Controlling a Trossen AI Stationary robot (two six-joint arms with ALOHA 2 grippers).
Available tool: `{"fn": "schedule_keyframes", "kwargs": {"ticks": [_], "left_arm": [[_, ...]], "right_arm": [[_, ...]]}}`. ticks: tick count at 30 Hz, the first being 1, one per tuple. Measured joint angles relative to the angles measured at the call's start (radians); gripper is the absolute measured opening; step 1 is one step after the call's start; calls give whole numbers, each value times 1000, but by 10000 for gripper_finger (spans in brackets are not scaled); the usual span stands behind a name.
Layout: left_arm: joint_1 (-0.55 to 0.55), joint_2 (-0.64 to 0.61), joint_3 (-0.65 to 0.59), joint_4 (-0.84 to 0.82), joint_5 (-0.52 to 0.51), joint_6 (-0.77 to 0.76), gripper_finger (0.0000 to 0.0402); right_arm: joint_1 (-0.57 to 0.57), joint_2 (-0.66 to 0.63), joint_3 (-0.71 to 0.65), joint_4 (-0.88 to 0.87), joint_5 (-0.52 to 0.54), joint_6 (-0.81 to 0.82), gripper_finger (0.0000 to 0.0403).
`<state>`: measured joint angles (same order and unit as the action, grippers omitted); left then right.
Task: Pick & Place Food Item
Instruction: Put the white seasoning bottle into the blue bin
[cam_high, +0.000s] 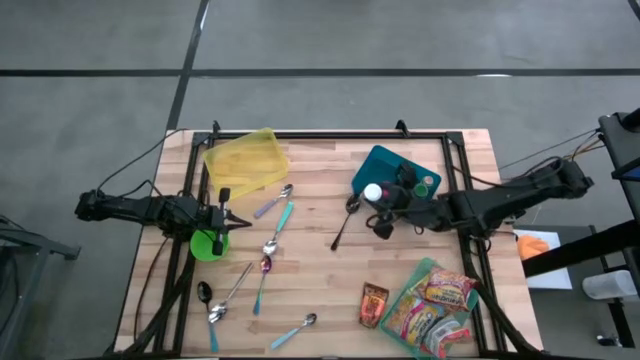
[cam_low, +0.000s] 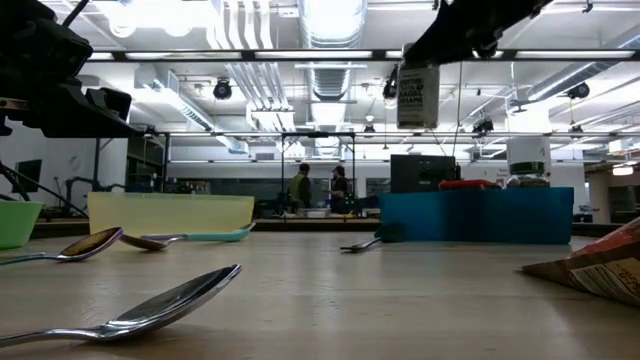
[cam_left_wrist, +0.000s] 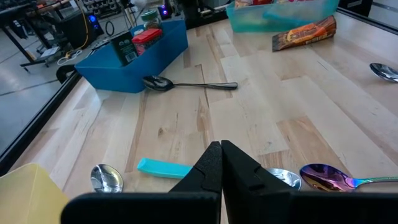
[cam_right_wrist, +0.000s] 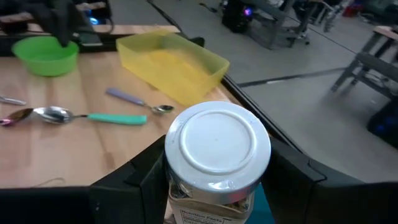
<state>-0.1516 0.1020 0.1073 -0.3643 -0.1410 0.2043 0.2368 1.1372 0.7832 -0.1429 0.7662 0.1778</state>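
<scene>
Right end effector (cam_right_wrist: 214, 180) grips jar (cam_right_wrist: 216, 155), seemingly above bin (cam_high: 385, 168).

Counts on the surface, seen from above. We count seven spoons (cam_high: 272, 243) lying loose. There are four open containers, one of each kind: one yellow tray (cam_high: 245, 161), one blue bin (cam_high: 379, 163), one green bowl (cam_high: 205, 246) and one clear tub (cam_high: 412, 279) of snack packets, whose number we cannot settle. One loose packet (cam_high: 374, 304) lies beside the tub. We find one white-lidded jar (cam_high: 372, 192). Two arms, hence a left hand (cam_high: 228, 213) and a right hand (cam_high: 381, 207). Two people (cam_low: 302, 186) stand in the room behind.
</scene>
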Motion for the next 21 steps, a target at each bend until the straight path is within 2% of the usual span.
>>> {"fn": "schedule_keyframes", "kwargs": {"ticks": [10, 16, 21], "left_arm": [[0, 0, 0, 0, 0, 0, 0], [0, 0, 0, 0, 0, 0, 0], [0, 0, 0, 0, 0, 0, 0]], "right_arm": [[-147, 11, -4, -1, -19, 57, 196], [-266, 49, -8, 2, -102, 56, 196], [-393, 53, -9, 0, -219, 55, 196]]}}
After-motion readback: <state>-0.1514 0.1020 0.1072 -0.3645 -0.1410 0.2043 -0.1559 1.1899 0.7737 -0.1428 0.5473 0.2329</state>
